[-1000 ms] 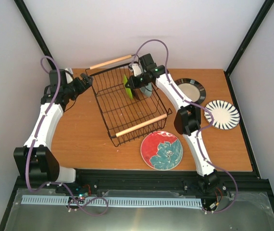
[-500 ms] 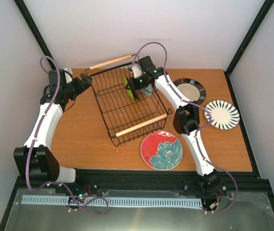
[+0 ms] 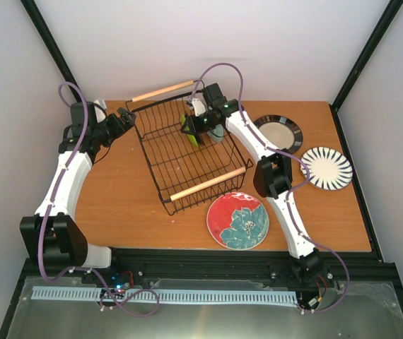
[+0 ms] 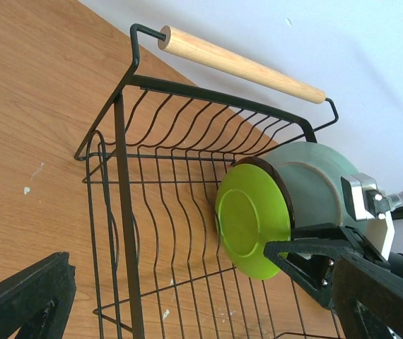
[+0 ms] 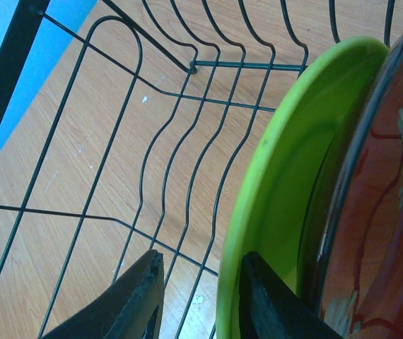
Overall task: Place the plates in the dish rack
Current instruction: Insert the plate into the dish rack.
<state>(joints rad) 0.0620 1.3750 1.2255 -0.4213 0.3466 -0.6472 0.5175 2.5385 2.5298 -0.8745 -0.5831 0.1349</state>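
Note:
The dish rack (image 3: 207, 183) stands mid-table. Three plates stand on edge in it: lime green (image 4: 251, 219), small dark red floral (image 5: 385, 212), mint green (image 4: 311, 187). My right gripper (image 5: 201, 275) is open and straddles the lime plate's (image 5: 293, 183) rim. One finger is against the plate's inner face; the other stands apart from the rim. My left gripper (image 3: 127, 116) is open and empty at the rack's far left corner. On the table lie the red plate with a teal flower (image 3: 238, 220), the black-rimmed cream plate (image 3: 279, 132) and the striped plate (image 3: 326, 167).
The rack's wooden handles (image 4: 240, 63) run along its far and near ends. White walls and black frame posts (image 3: 49, 42) close in the table. Bare wood lies left of the rack (image 3: 117, 191).
My right gripper's jaws have parted from the lime green plate, which stays standing in the rack. The right arm has shifted slightly left. The left arm has not moved.

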